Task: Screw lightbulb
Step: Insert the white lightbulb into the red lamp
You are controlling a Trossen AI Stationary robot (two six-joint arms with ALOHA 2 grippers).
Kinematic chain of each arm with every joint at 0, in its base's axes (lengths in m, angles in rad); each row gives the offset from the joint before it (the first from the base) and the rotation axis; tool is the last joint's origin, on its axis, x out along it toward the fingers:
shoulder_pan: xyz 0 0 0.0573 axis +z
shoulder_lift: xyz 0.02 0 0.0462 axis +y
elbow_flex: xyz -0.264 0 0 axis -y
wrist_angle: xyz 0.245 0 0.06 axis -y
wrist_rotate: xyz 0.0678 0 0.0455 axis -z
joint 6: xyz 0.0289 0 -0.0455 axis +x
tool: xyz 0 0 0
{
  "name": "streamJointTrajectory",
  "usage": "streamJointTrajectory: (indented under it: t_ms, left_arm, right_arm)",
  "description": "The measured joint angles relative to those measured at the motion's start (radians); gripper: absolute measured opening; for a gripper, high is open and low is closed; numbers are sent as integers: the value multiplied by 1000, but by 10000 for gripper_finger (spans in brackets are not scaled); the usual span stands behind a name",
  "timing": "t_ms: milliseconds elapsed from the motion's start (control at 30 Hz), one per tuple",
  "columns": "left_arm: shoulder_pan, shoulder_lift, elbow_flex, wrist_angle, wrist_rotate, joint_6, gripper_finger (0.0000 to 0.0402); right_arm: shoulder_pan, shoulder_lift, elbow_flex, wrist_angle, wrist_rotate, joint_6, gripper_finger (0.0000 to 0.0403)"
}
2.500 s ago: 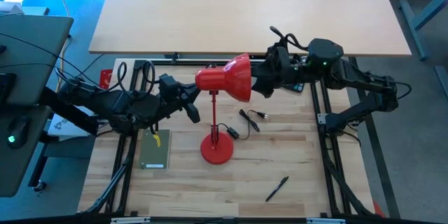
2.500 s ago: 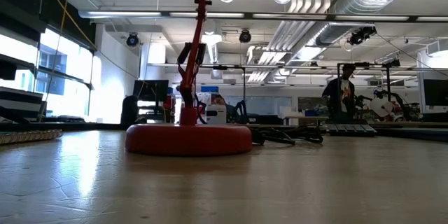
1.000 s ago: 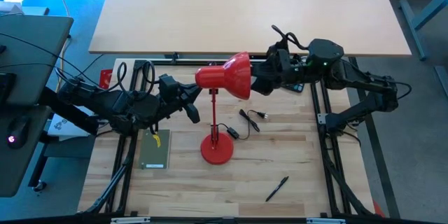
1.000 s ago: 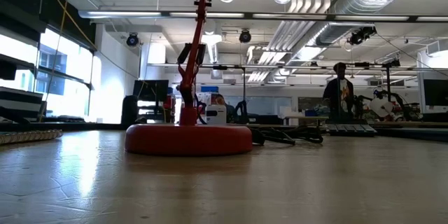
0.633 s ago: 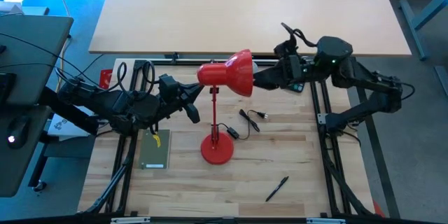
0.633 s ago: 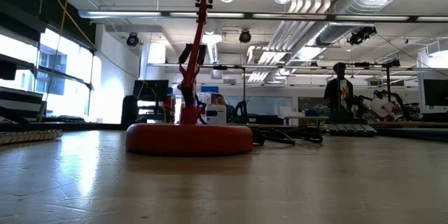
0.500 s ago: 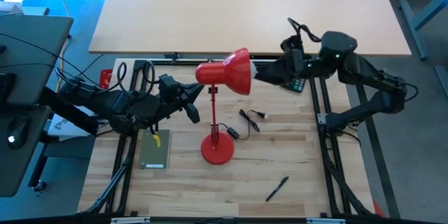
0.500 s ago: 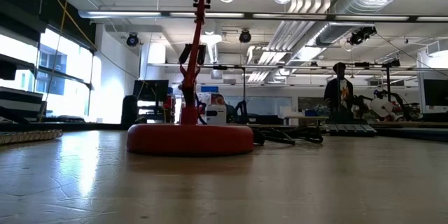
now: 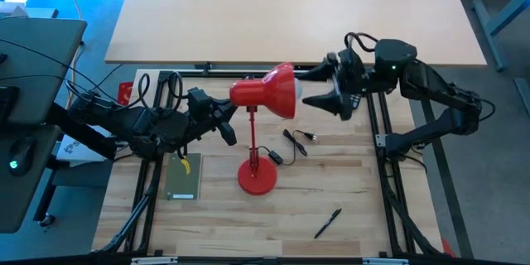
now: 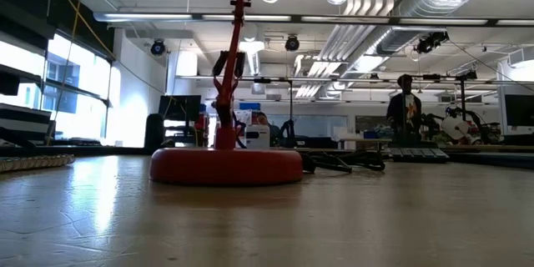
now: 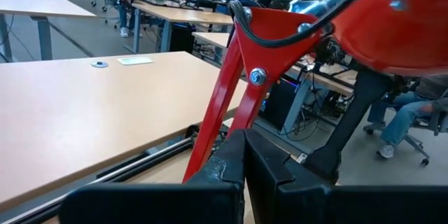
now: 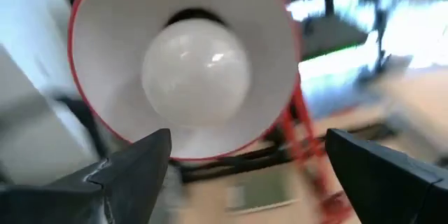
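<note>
The red desk lamp stands on its round base (image 9: 257,179) (image 10: 225,167) mid-table, with its shade (image 9: 267,93) tipped so that the mouth faces the table's right. The white lightbulb (image 12: 196,77) sits inside the shade (image 12: 280,49). My right gripper (image 9: 321,89) (image 12: 252,168) is open, level, just right of the shade's mouth. Its fingers stand on either side of the bulb's line, clear of it. My left gripper (image 9: 227,122) (image 11: 243,171) is shut and sits by the lamp's red arm (image 11: 224,105) below the shade. My left gripper comes level from the table's left, and its shut fingers (image 11: 217,175) stand right at the lamp's red arm (image 11: 206,147), below the shade's joint. The fingers themselves hide the meeting place, so I cannot tell whether they touch the arm.
The lamp's black cord and switch (image 9: 294,142) lie right of the stem. A black pen (image 9: 327,224) lies near the front right. An olive pad (image 9: 184,175) lies at the left. A person (image 10: 406,108) stands far back in the room.
My right gripper has drawn back out of the shade's mouth toward the table's right edge. It has also rolled about its own line, so one finger now stands toward the far edge and one toward the near edge. The left arm has kept still.
</note>
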State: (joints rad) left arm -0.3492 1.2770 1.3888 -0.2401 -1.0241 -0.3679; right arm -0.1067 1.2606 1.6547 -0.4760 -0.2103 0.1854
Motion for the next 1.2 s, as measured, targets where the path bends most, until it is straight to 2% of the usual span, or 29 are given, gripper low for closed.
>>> streamJointTrajectory:
  t_ms: [167,233,400,600,733,1000,1100,1200]
  left_arm:
    - [0,0,0,0,0,-22,0]
    - [0,0,0,0,0,-41,0]
    - [0,0,0,0,0,-49,0]
    - [0,0,0,2,0,-54,0]
    - [-4,0,0,3,0,-101,0]
    - [-5,0,0,6,0,-117,0]
    - [-5,0,0,7,0,-127,0]
    - [-5,0,0,6,0,-128,0]
  right_arm:
    - [0,0,0,7,8,-532,374]
    - [0,0,0,38,8,-699,374]
    - [-3,0,0,117,8,-905,373]
    - [-3,0,0,108,9,-1093,373]
    - [-3,0,0,107,11,-1085,373]
    - [-3,0,0,103,-3,-879,374]
    - [-3,4,0,142,-51,-867,373]
    - [3,4,0,198,-46,-896,374]
